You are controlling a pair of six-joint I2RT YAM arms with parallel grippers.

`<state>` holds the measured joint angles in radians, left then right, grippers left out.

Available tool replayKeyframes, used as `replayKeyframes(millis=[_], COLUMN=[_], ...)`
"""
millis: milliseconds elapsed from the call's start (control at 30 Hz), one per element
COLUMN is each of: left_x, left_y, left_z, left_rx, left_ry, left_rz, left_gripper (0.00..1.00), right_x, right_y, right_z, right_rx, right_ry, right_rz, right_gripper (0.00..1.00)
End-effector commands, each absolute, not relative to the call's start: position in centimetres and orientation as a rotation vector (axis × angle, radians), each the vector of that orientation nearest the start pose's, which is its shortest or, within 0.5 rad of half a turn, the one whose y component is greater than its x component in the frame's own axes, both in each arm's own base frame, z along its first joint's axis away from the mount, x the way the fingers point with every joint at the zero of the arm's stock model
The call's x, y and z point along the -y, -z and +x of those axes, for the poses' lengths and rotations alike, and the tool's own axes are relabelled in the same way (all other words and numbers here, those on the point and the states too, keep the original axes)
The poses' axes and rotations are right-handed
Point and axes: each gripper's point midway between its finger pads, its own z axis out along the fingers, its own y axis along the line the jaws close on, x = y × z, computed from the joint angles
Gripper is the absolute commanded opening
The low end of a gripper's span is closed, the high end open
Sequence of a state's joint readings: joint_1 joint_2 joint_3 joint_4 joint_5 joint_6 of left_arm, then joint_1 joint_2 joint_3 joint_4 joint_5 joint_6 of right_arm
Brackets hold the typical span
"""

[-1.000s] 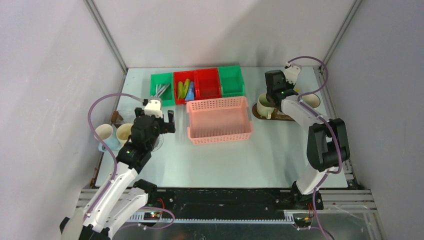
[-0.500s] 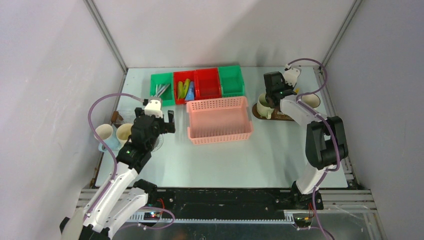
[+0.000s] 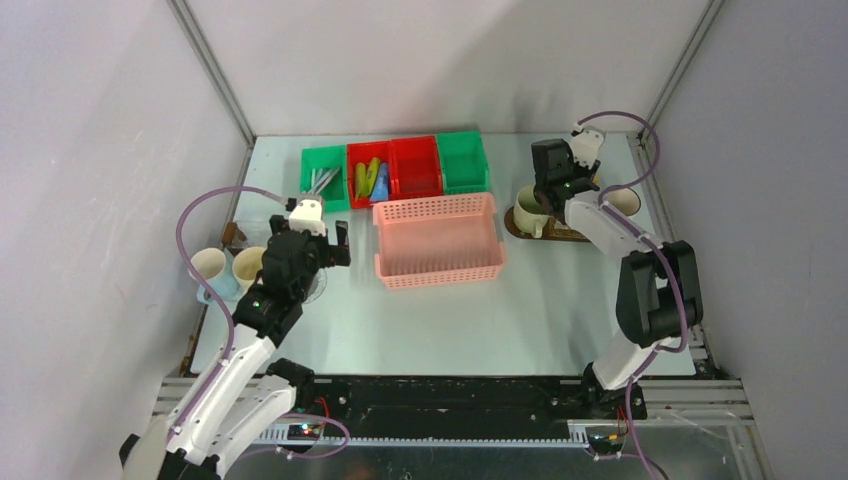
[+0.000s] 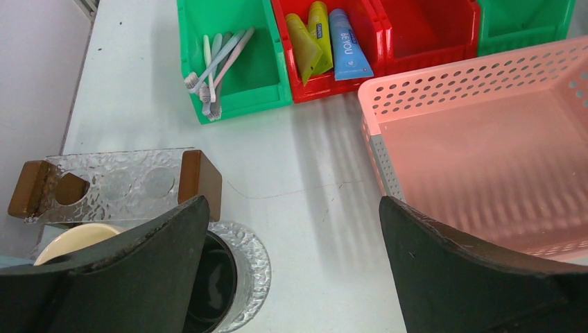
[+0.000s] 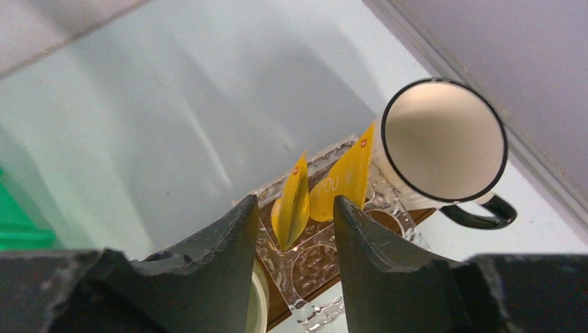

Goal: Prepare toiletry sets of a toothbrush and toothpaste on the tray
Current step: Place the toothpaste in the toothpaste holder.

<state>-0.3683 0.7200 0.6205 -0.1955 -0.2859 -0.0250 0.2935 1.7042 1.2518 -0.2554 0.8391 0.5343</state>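
I judge the step in hand to be seating toothpaste in the set on the right. The right jaws stand part-way apart over the tray, with a yellow tube upright between them and a gap on either side, so they hold nothing. That tube sits in a hole of the clear holder on the tray, and a second yellow tube stands just beside it. The left jaws are wide and empty, hovering over a dark mug on the left of the worktop.

I see no brush on the tray. To my mind the next move is to lift straight up so neither finger knocks the tube, then go to the brushes in the green bin.

My count:
- Two tubes on the tray and three in the red bin, two yellow-green and one blue.
- Two mugs at the tray, one white and one cream.
- Two pale mugs on the left, plus the dark one.
- About four brushes, though they overlap.
- Four bins, one pink basket, and a second holder.
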Motion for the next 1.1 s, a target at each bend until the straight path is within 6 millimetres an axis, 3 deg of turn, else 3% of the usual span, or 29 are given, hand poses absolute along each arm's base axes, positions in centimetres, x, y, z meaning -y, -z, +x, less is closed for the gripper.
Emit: replayKeyframes(millis=[0,200,400,533,767,1000,1067], left_x=[5.8,5.8,5.9,6.4,7.0,5.2,3.8], left_y=[-21.9,-21.9,-21.8,-21.6,-21.7,-21.5,-21.4], left_z=[29.3,29.3,29.3,29.6,31.4,35.1,36.4], left_rx=[-1.813,-1.814,-1.831,-1.881,-1.997,-2.043,-2.037], left_ry=[-0.012,-0.015,-0.012,0.015,0.015,-0.054,-0.053], left_rz=[0.118,0.119,0.12,0.109,0.007,-0.191,-0.274], left_gripper=[1.0,0.99,1.0,1.0,0.99,0.94,0.93], right_x=[-2.2,-3.9,-6.0,-8.0,-9.1,-9.3,-9.4], right_y=[-22.4,-26.7,-29.3,-29.9,-30.6,-30.1,-30.0], right_z=[45.6,45.2,44.1,42.8,39.6,36.3,35.5], right_rx=[-1.809,-1.768,-1.784,-1.834,-1.893,-1.974,-1.991], right_ry=[0.373,0.309,0.193,0.074,-0.037,-0.093,-0.108], right_rz=[0.618,0.475,0.315,0.175,0.089,0.032,0.014], right_gripper=[0.49,0.59,0.69,0.77,0.84,0.88,0.88])
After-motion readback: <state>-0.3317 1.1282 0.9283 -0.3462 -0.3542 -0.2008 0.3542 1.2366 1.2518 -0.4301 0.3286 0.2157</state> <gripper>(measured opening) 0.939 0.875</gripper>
